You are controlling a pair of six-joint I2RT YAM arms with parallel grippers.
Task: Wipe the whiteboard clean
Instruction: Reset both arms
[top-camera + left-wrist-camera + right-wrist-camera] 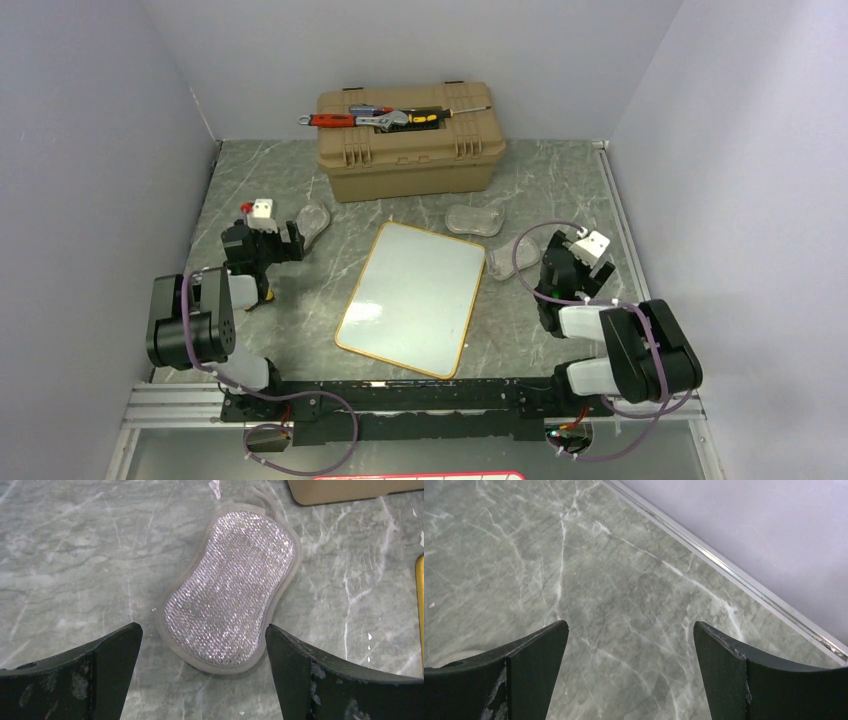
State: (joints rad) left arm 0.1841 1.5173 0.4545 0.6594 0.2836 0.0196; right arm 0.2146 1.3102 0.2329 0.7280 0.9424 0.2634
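Lying mid-table: I see the whiteboard [410, 298], a flat rectangular glossy white board with rounded corners and a thin yellow-orange rim. It sits flat on the grey-green marble-patterned tabletop [560, 180], turned a little off square, between my two arms.
Board face: from the top camera it reads as plain glossy white.
Left arm: the left gripper [202, 626] has its black jaws spread wide and holds nothing. In the wrist view the two fingertips stand either side of the near end of a grey peanut-shaped scrub pad [232, 587] with a glittery mesh face. I cannot tell how high the fingers are above it.
Pad position: it lies flat, just off the board's far-left corner, with a sliver of the yellow rim at the right edge of my left wrist view.
Other pads: a second similar pad [474, 220] lies just beyond the board's far-right corner. A third pad [500, 262] lies beside the board's right edge, near my right arm.
Right arm: the right gripper [630, 623] is spread wide with nothing in it. Under it is bare marble, with a silver metal rail [724, 567] running along the pale lilac wall [764, 525].
Back of table: a tan plastic toolbox [410, 155] stands with its lid shut beyond the board. A red-handled wrench [335, 120] and other hand tools lie on its lid.
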